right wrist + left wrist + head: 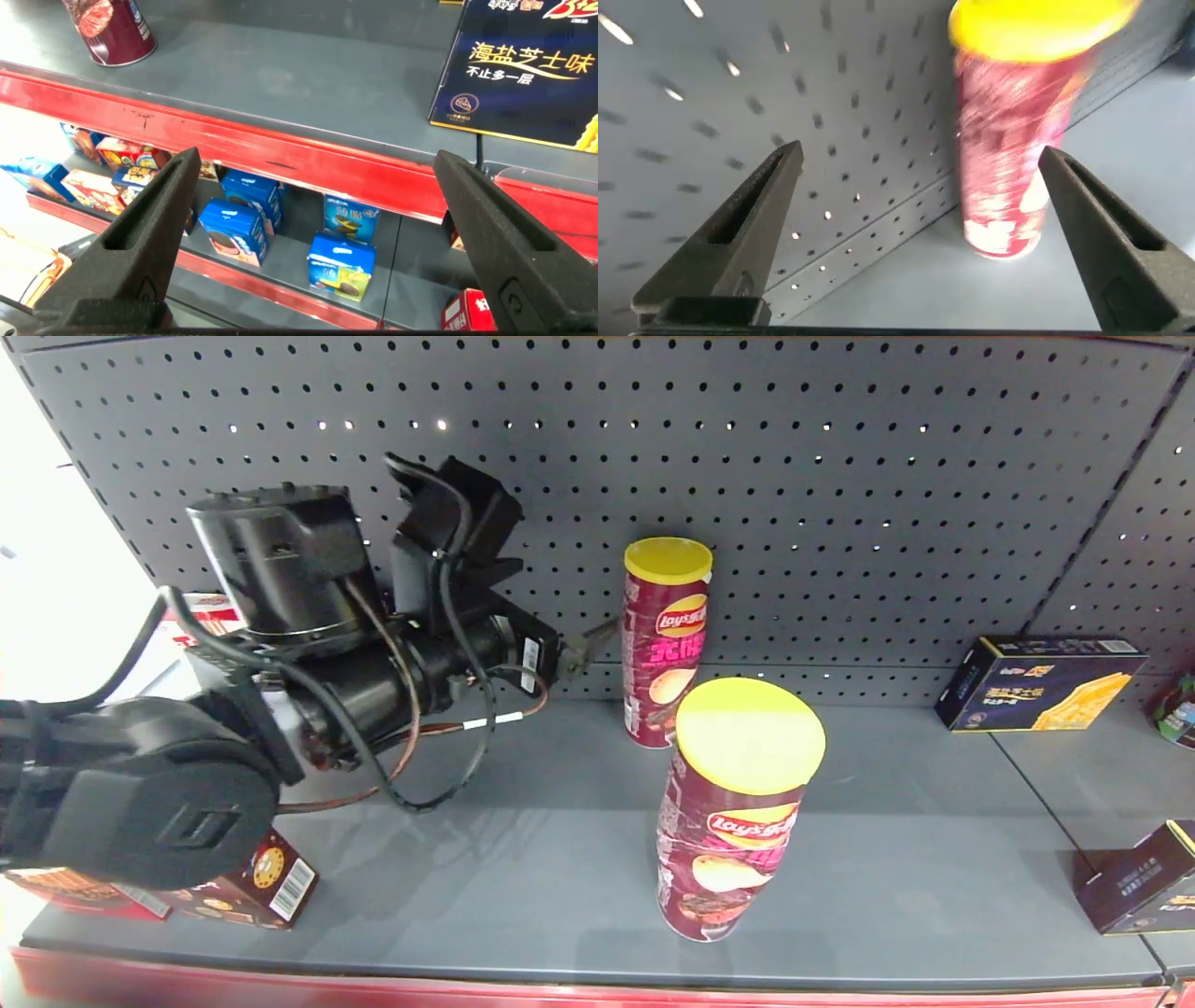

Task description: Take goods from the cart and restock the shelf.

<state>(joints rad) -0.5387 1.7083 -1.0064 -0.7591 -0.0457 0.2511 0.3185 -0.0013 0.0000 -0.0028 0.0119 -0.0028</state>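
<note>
Two maroon chip cans with yellow lids stand upright on the grey shelf (pixel 523 859). One can (pixel 665 644) is near the pegboard, the other (pixel 738 803) is closer to the front edge. My left gripper (pixel 597 639) is just left of the back can, at mid-height. In the left wrist view the gripper (pixel 922 157) is open and empty, with the back can (pixel 1008 159) beyond it, close to one finger. My right gripper (pixel 318 163) is open and empty, in front of the shelf's red front edge (pixel 280 140), with the base of a can (pixel 112 33) above it.
A dark blue box (pixel 1036 681) lies at the back right and another dark box (pixel 1134 877) at the front right. A red-brown box (pixel 252 887) sits at the front left under my left arm. Blue and red boxes (pixel 234 224) stand on the lower shelf.
</note>
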